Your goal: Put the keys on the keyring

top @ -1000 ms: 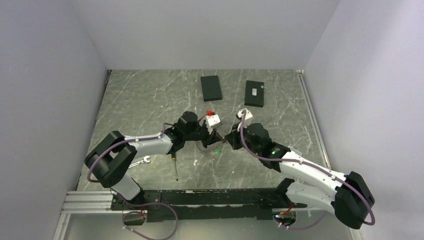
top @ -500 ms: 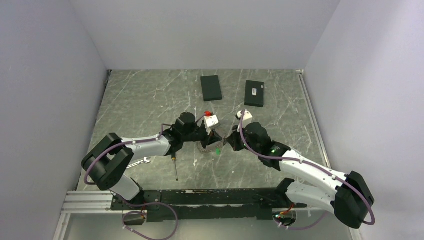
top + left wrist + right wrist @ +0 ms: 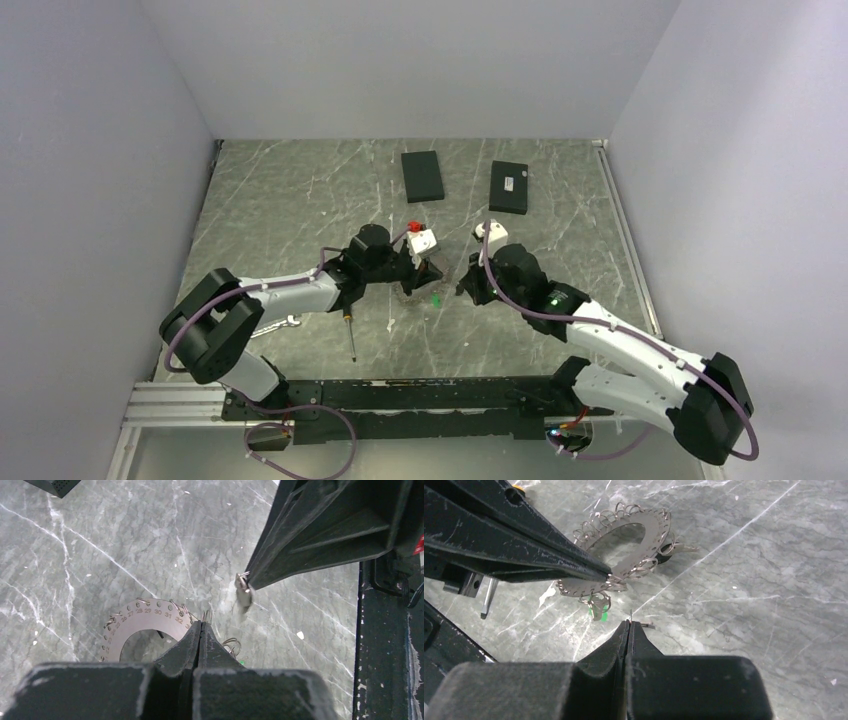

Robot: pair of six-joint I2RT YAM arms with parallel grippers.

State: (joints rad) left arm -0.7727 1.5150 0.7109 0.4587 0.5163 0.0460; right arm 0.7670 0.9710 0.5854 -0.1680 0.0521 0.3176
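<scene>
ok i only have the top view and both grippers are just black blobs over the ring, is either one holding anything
observer: The left wrist view shows the left gripper shut on a wire loop at the rim of the keyring.
operator: and the right one
observer: The right gripper is shut too. In the left wrist view a small silver piece dangles from its tips, too blurred to name.
operator: any key on the ring yet
observer: The right wrist view shows one black-headed key against the ring's rim. I cannot tell whether it is hooked on.
</scene>
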